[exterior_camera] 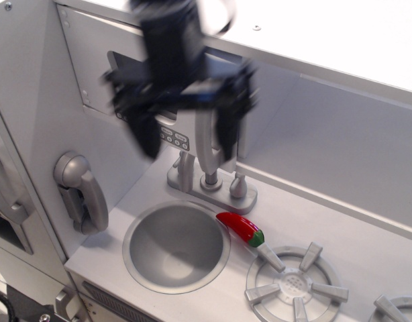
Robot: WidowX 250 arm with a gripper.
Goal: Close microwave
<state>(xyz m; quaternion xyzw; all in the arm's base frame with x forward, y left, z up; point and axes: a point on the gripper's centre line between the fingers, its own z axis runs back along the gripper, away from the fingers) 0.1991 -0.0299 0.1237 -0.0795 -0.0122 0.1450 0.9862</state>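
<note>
Microwave (98, 74): white compartment at upper left of the toy kitchen. Its door is seen swung across the opening, nearly flush with the front; the clear window and the grey button row (174, 137) are partly hidden behind the gripper. The tall grey handle (207, 137) is set upright at the door's right edge.

Gripper (187, 137): black, motion-blurred, positioned in front of the door. Its fingers are spread wide, one to the left of the button row, the other just right of the handle; nothing is held. Contact with the door cannot be determined.

Phone handset (80, 191): grey, mounted on the left wall below the microwave.

Faucet (209, 181): grey, placed behind the sink (176, 245), directly under the handle.

Red pepper (241, 228): laid on the counter between sink rim and burner (293, 285).

Shelf niche (327, 134): white, doorless, to the right of the microwave.
</note>
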